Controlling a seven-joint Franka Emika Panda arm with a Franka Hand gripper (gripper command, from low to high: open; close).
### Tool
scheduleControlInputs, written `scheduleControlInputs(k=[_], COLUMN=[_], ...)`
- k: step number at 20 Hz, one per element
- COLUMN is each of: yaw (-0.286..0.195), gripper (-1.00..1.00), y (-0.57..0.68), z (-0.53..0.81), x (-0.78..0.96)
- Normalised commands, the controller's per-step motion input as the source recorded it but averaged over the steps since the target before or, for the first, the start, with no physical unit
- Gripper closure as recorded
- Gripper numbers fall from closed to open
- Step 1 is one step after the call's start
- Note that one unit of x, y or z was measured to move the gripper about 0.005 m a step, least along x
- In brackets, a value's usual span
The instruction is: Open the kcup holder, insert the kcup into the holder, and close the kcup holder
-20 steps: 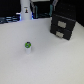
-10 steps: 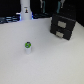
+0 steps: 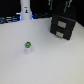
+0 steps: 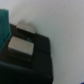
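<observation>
The kcup, a tiny pod with a green top and whitish body, stands alone on the white table toward the exterior view's left. The kcup holder, a black boxy unit with light front panels, sits at the back on the exterior view's right and looks shut. It fills the lower left of the wrist view, with its light panels close by. A teal and light grey shape just above the holder seems to be my gripper. Its fingers show faintly, and a teal finger pad shows in the wrist view.
A tall white cylindrical post stands at the back on the exterior view's left. Dark clutter lines the far edge of the table. A teal finger pad shows beside the holder in the wrist view.
</observation>
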Motion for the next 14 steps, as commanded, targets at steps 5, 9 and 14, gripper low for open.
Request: scheduleControlInputs(k=[5, 9, 14], yaw=[-0.187, -0.182, -0.162], gripper=[-1.0, -1.0, -1.0], y=[0.68, 0.62, 0.51], z=[-0.14, -0.21, -0.3], x=[-0.25, -0.27, -0.27])
